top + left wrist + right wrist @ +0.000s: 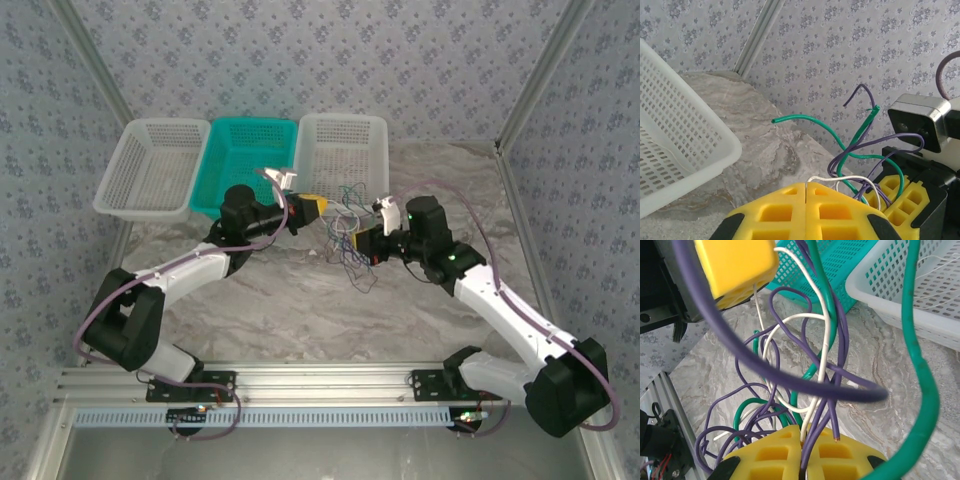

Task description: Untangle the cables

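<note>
From above: the two arms meet over the marble-patterned table [300,310], just in front of three baskets. The cables [345,225] are strung as one loose knot between the left gripper [312,207] and the right gripper [362,243], with loops dangling toward the table.

Left wrist camera: the left gripper's yellow fingers [775,215] are pressed together. A white strand [840,178] seems to run out of their seam, while a green strand [805,119] and purple ones arc up free beside them.

Right wrist camera: the right gripper's fingers [840,460] are closed too, pinching purple and white strands at the seam. The knot hangs just above them, close to the other gripper.

The job looks to be at the pull-apart stage, with both sides gripped and nothing separated yet. The next move likely calls for drawing the grippers slowly apart, watching that the white strand slides free rather than tightening the loops.
</note>
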You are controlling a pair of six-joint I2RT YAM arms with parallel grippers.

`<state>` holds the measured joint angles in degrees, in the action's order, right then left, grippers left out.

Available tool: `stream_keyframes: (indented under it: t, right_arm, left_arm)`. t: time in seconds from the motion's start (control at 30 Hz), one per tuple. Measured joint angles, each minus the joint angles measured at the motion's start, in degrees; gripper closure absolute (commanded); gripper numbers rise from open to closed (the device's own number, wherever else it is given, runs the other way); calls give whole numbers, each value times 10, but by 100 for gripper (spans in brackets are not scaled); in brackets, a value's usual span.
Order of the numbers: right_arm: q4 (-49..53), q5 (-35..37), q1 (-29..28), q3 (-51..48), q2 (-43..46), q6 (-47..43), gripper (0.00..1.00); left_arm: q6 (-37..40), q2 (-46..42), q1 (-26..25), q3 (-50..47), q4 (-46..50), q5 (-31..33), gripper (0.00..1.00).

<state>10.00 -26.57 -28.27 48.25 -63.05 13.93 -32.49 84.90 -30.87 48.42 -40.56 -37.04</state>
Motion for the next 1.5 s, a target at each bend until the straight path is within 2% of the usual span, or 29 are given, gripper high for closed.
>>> stream_keyframes:
  t: [0.13,0.2,0.27,0.47,0.6,0.83,1.0,1.23,1.33,1.43,1.47,1.5]
  right_arm:
    - [1,46,2,-11,14,6,94]
    - [5,70,8,-24,23,11,90]
    - [-2,84,17,-41,31,15,90]
    - [-13,110,55,-106,48,39,91]
    - [-25,109,87,-130,48,58,93]
    - [-8,136,119,-161,28,81,100]
    - [16,193,139,-183,21,113,100]
    - [76,272,232,-216,7,205,99]
    - [92,303,262,-216,7,246,94]
    - [103,318,269,-216,7,273,91]
    - [104,319,269,-216,8,277,88]
    - [106,319,269,-216,10,282,80]
  left_arm:
    - [1,-20,1,0,18,9,100]
    - [5,-49,1,0,42,24,100]
    - [16,-85,0,0,71,35,100]
    - [58,-188,4,1,157,103,100]
    - [79,-221,9,1,216,134,100]
    - [92,-265,31,1,242,185,100]
    - [99,-290,42,8,266,204,100]
    - [115,-319,64,26,303,226,100]
    - [119,-333,81,30,321,235,100]
    - [121,-341,93,36,332,238,100]
    - [121,-342,94,37,334,238,100]
    - [121,-342,94,38,336,236,100]
